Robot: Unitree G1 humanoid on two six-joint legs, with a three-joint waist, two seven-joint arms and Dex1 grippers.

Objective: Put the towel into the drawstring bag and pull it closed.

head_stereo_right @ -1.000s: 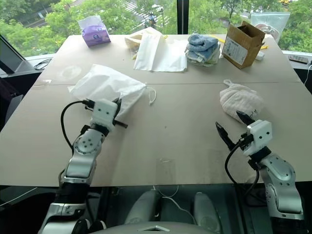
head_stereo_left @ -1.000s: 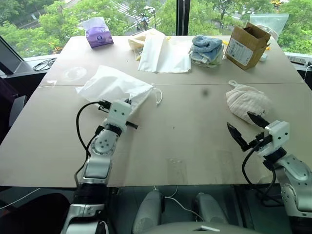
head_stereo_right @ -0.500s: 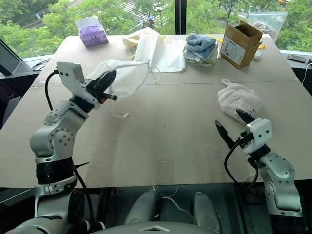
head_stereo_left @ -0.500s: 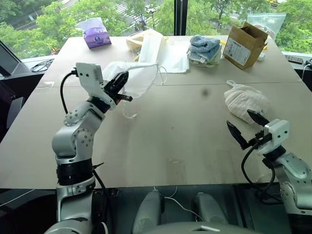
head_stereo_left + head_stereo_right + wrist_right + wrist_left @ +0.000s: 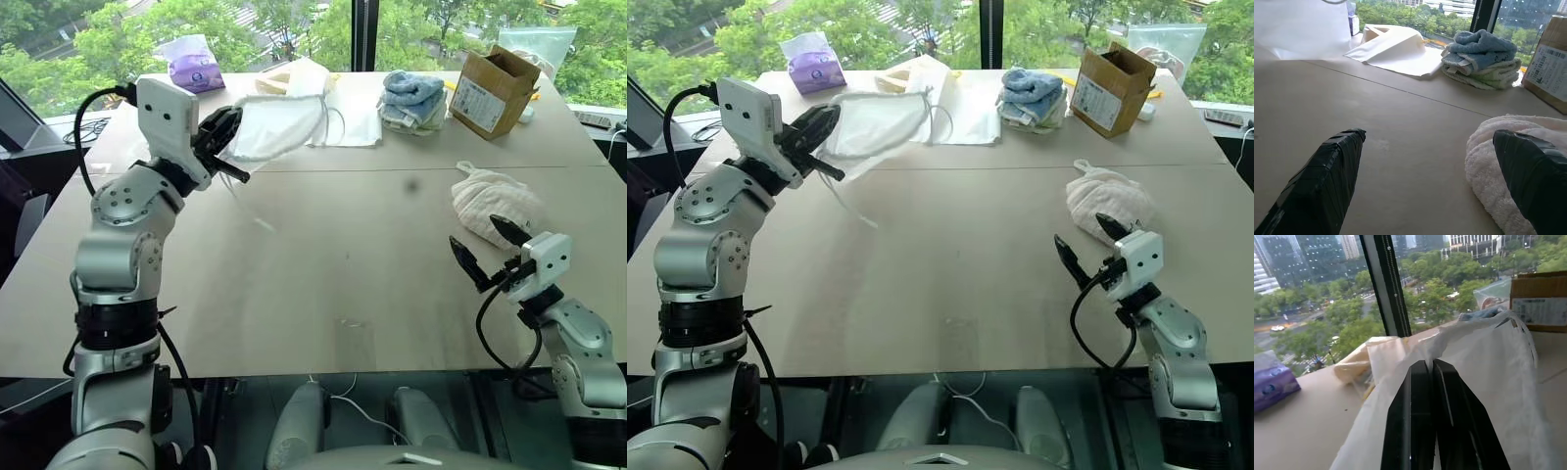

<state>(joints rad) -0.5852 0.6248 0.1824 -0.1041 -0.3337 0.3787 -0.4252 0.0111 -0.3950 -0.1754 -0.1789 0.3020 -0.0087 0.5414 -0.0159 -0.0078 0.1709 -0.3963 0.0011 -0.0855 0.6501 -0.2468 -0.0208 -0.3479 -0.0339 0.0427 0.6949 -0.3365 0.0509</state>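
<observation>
The left gripper (image 5: 223, 132) is clamped on the drawstring bag (image 5: 276, 125) and holds it raised off the table (image 5: 323, 264), at about 11 o'clock in the head view. The fabric is thin and semi-translucent and hangs limp from the pinch, so I judge it very light, soft and prone to collapse. One cord (image 5: 844, 199) trails down toward 6 o'clock from the gripper. Whether the bag's mouth stands open cannot be told: the pinch point is covered by the fingers (image 5: 1420, 431) and the folds overlap.

The right gripper (image 5: 482, 250) stands wide, empty, just short of the towel (image 5: 495, 204), which lies crumpled on the table at about 3 o'clock. It is ribbed cream cloth, soft and compressible, and unlikely to slip; a bunched fold on its near edge would serve as a hold. One finger (image 5: 1535, 176) overlaps the near side of the towel in the right wrist view; contact cannot be confirmed. The dark mark on the towel is not discernible.
</observation>
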